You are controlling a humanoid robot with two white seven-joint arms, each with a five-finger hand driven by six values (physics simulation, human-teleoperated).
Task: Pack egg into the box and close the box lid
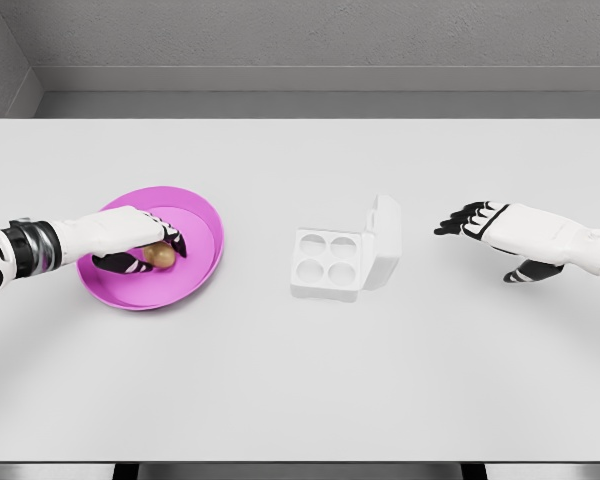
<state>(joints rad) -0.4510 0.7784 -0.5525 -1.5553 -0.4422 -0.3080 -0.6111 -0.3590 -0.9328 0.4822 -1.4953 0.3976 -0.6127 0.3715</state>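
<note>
Egg (162, 257) between left robot hand (140, 245) fingers; box (332, 264) apart.

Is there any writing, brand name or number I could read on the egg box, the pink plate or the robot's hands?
None: no words, numbers or signs show anywhere.
Egg box: plain white, lid open, no label.
Pink plate: unmarked.
Egg: no stamp visible.
Left hand and right hand: no lettering.

Brown egg (161, 257) lying in pink plate (205, 262), white four-cup box (330, 263) at table centre, lid (384, 240) upright, open
</note>
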